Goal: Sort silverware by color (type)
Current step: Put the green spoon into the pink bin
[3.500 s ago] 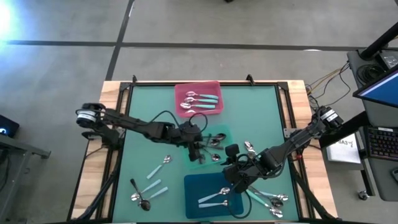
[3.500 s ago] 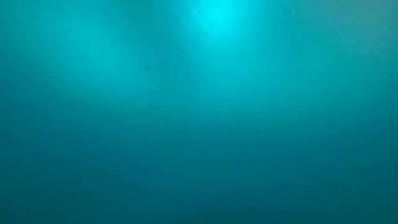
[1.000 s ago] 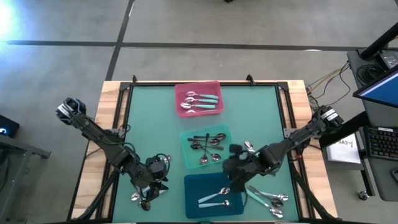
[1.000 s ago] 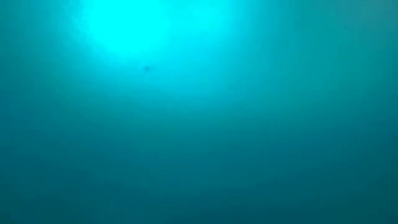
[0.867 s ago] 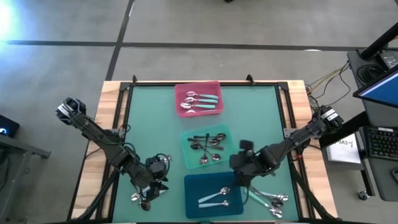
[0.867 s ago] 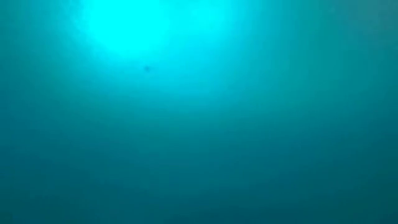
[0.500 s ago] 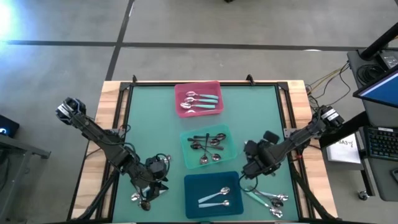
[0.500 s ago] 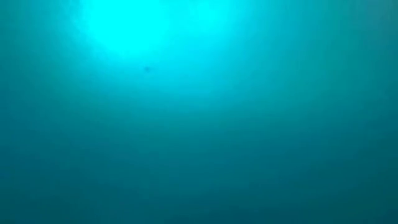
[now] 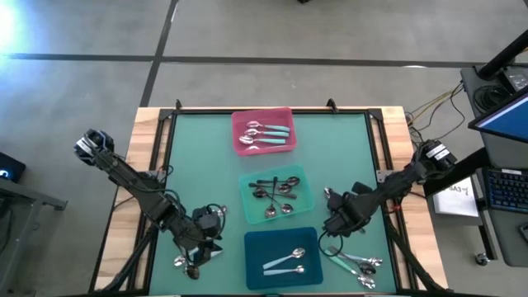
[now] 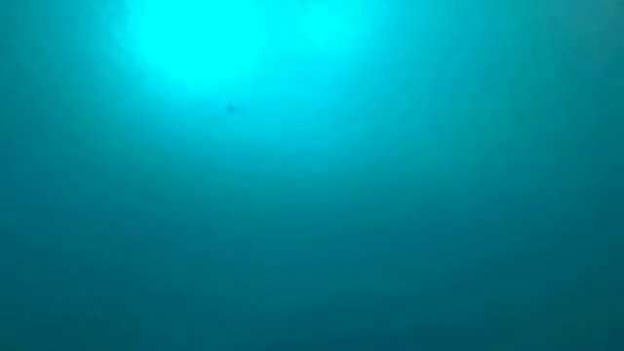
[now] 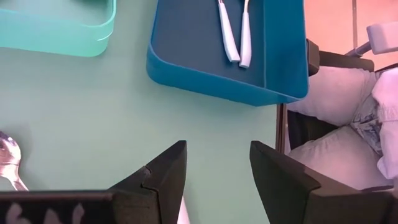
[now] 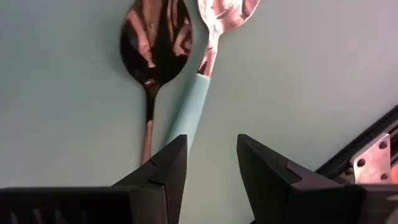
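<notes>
Green matting covers our table, with grey floor beyond it; three trays sit down its middle: the pink tray holding teal-handled spoons, the mint tray holding dark-handled spoons, and the dark-teal tray holding two pale blue spoons. We have our left gripper well above the loose spoons at the near left corner, jaws parted and empty; our right gripper hangs over two spoons near the right side, jaws likewise parted, nothing between them. Through the right wrist camera we see a dark-handled spoon and a teal-handled spoon lying side by side, the teal handle just ahead of our fingers; we judge this a reach before a pick; next we should descend, straddle that one handle without catching its neighbour, then close; the low camera shows us nothing.
</notes>
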Robot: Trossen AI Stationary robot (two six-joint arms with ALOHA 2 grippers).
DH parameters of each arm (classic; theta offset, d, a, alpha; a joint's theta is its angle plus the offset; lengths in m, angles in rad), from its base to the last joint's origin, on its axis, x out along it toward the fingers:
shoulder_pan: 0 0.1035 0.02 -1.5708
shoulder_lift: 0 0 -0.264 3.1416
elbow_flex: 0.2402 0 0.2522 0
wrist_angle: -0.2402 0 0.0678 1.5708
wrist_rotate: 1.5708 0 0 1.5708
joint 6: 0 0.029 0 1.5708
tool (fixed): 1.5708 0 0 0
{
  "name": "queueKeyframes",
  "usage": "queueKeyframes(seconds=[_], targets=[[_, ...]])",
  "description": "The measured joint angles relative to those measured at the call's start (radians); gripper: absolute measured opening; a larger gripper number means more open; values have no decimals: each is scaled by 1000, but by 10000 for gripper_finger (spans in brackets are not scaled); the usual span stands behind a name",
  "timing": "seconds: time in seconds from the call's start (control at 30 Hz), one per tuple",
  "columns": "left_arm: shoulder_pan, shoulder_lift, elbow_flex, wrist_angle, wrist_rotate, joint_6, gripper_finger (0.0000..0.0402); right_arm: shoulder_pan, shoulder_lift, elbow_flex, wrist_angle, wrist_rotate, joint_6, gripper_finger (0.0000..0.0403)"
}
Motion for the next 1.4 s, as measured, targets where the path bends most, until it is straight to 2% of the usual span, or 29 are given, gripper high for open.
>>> queueKeyframes(seconds=[0.37,0.73,1.17,1.27,1.4], targets=[[0,0,0,-12,1,0,162,0,0,-42,137,-29,11,132],[0,0,0,-11,1,1,162,0,0,-51,156,-26,6,132],[0,0,0,-8,1,-14,162,-2,-5,-161,235,-18,30,131],[0,0,-1,-6,1,-19,162,-2,-5,-165,249,-18,24,120],[0,0,-1,-1,-2,-23,162,-2,-4,-165,257,-8,22,82]])
